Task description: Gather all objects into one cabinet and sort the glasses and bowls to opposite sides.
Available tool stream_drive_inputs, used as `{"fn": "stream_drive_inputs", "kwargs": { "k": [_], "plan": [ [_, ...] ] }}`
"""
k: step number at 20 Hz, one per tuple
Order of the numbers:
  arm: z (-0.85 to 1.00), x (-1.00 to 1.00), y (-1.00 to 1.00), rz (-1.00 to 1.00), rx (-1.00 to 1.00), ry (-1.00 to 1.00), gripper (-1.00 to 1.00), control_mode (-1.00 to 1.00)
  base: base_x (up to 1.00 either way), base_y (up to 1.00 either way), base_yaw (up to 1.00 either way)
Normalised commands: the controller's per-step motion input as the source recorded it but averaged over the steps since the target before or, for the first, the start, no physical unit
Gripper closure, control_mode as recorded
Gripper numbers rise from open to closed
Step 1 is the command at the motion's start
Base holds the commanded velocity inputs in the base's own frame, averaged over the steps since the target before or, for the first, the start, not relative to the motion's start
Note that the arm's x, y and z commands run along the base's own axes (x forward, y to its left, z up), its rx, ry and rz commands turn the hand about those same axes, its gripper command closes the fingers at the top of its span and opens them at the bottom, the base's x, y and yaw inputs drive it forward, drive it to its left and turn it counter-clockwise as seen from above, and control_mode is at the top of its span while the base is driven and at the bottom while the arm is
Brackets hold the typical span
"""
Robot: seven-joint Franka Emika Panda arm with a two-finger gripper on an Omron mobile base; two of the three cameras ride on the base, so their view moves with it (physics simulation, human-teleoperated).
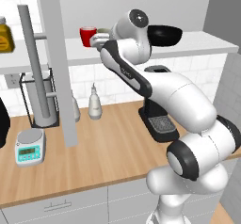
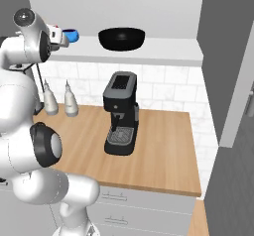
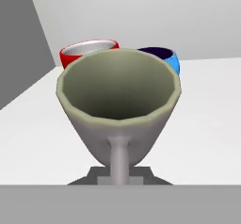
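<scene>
**Mug carried into the cabinet, ahead of set-down**

The gripper [image 1: 98, 40] is reached up into the cabinet [image 1: 197, 42], its fingers closed down narrow on the handle of the grey-beige mug [image 3: 120, 105], as the hand view suggests: the mug sits directly before the camera, upright, mouth open, handle stem toward the lens. Whether its foot already rests on the white bottom board cannot be told. Just behind it stand the red cup [image 3: 88, 52] toward the board's left end, and the small blue bowl [image 3: 165, 58] beside that cup, on its right. The large black bowl [image 2: 122, 38] sits farther along the board toward its right end, well apart from the other three. On the counter [image 2: 163, 146] below stand a coffee machine [image 2: 120, 112] and two white spray bottles [image 2: 71, 100].

Step in hand, as judged: placing the mug with the red cup on the left side. All four pieces appear gathered; the sort does not. The next move calls for lowering the mug without nudging the cup or bowl close behind, then releasing. The blue bowl, standing among the cups, would likely need moving toward the black bowl.
</scene>
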Motion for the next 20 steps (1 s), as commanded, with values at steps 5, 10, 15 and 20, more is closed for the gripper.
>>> {"fn": "stream_drive_inputs", "kwargs": {
  "k": [5,10,15,20],
  "plan": [
    [0.0,0.0,0.0,0.0,0.0,0.0,1.0,-1.0,0.0,0.0,0.0],
    [0.0,0.0,0.0,0.0,0.0,0.0,-1.0,-1.0,0.0,0.0,0.0],
    [0.0,0.0,0.0,0.0,0.0,0.0,-1.0,-1.0,0.0,0.0,0.0],
    [0.0,0.0,0.0,0.0,0.0,0.0,-1.0,-1.0,0.0,0.0,0.0]
  ]
}}
